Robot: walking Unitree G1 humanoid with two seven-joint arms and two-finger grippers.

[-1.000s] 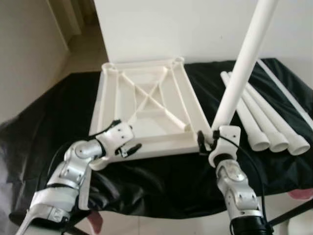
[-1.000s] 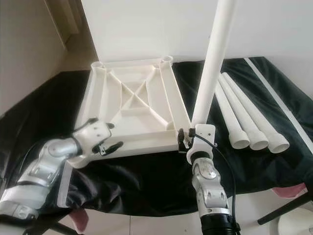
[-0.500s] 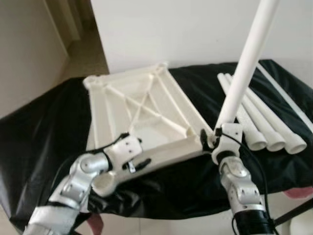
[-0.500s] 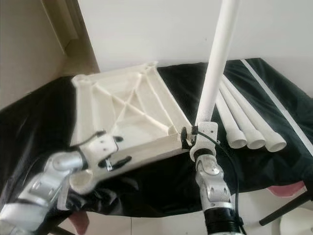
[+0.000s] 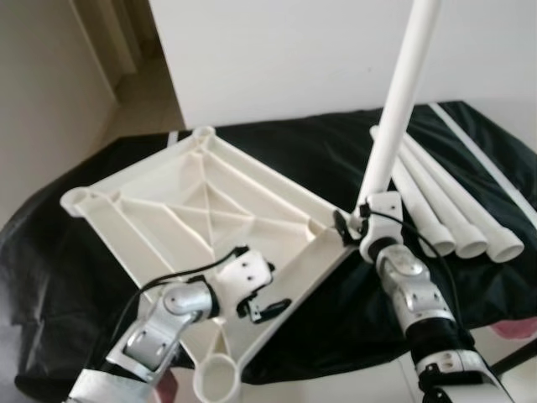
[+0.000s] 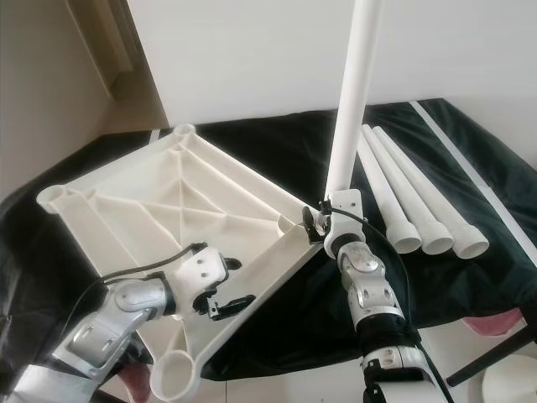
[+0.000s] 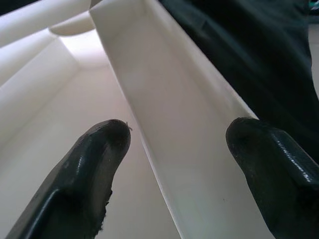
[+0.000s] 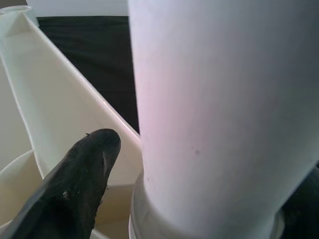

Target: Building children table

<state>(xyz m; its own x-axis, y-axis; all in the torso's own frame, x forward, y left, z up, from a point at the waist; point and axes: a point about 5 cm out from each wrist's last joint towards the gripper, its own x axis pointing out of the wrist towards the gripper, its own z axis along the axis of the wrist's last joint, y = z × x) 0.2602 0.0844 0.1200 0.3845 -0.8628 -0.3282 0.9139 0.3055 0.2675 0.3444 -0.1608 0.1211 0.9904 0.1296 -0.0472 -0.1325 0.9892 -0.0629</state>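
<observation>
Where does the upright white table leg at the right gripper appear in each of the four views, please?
Left eye: upright leg, right of centre.
Right eye: near centre.
Left wrist: tabletop rim between the fingers; no leg.
Right wrist: close-up, right half.
Shared landmark: white tabletop.

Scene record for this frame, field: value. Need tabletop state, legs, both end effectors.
tabletop: white table top, upside down on the black cloth, ribbed underside up
fitted leg: white leg upright at the corner socket beside the right arm
loose legs: three spare legs lying side by side on the cloth
left end effector: fingers either side of the tabletop's rim wall
right end effector: open around the upright leg near its base
</observation>
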